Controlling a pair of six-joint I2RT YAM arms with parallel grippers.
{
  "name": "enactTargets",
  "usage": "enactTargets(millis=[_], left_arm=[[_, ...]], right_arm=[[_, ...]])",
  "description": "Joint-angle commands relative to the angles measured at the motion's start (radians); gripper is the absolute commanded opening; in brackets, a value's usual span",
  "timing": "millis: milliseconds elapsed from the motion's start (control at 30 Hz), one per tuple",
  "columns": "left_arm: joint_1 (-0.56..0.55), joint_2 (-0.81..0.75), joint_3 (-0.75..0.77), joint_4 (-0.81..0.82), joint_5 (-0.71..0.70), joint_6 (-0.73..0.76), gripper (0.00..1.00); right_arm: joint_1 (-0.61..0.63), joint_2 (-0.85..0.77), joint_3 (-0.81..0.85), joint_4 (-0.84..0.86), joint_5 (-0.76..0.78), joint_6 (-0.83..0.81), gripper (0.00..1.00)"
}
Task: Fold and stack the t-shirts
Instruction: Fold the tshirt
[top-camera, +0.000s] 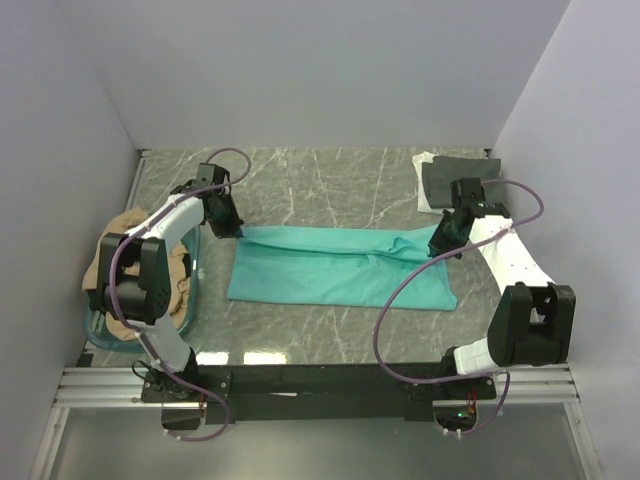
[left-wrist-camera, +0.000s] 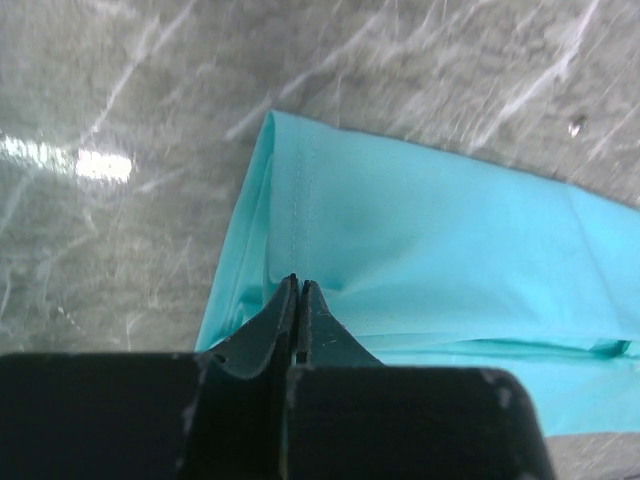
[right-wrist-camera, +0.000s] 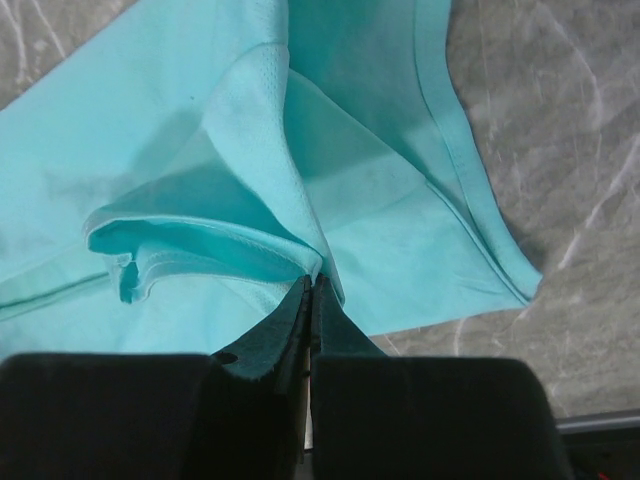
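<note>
The teal-green t-shirt (top-camera: 340, 268) lies folded lengthwise in the middle of the table. My left gripper (top-camera: 225, 228) is shut on its far left corner; in the left wrist view the gripper (left-wrist-camera: 299, 284) pinches the cloth (left-wrist-camera: 440, 230). My right gripper (top-camera: 443, 243) is shut on the shirt's far right edge; in the right wrist view the gripper (right-wrist-camera: 313, 282) grips a fold of the shirt (right-wrist-camera: 380, 190). A dark grey t-shirt (top-camera: 458, 180) lies folded on a white one (top-camera: 427, 195) at the back right. A tan t-shirt (top-camera: 125, 222) lies in the basket at left.
A teal translucent plastic basket (top-camera: 190, 300) stands at the left edge beside the left arm. Grey walls close in the table on three sides. The metal rail with the arm bases (top-camera: 320, 385) runs along the near edge.
</note>
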Motion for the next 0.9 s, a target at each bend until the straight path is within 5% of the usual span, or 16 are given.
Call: enactTargets(millis=[0, 200, 300, 333, 433, 633, 867], left_arm=[[-0.007, -0.063, -0.03, 0.003, 0.029, -0.019, 0.01], [-0.013, -0.067, -0.073, -0.04, 0.024, -0.05, 0.09], [-0.013, -0.095, -0.09, -0.063, -0.002, -0.067, 0.32], [-0.013, -0.107, -0.096, -0.066, -0.022, -0.07, 0.47], [-0.018, -0.148, -0.099, -0.089, -0.051, -0.075, 0.62], [-0.09, -0.167, -0.038, -0.087, -0.089, -0.082, 0.64], [-0.226, -0.08, 0.04, 0.1, -0.022, -0.15, 0.71]], right_arm=[[0.006, -0.053, -0.025, -0.009, 0.033, 0.018, 0.0], [0.035, -0.061, -0.058, -0.017, 0.038, 0.029, 0.0], [0.052, -0.064, -0.069, -0.031, 0.064, 0.034, 0.05], [0.058, -0.065, -0.072, -0.034, 0.066, 0.034, 0.34], [0.092, -0.076, -0.065, -0.043, 0.082, 0.026, 0.6], [0.165, -0.05, 0.053, -0.006, 0.058, 0.014, 0.62], [0.193, -0.02, 0.181, 0.161, -0.023, -0.025, 0.63]])
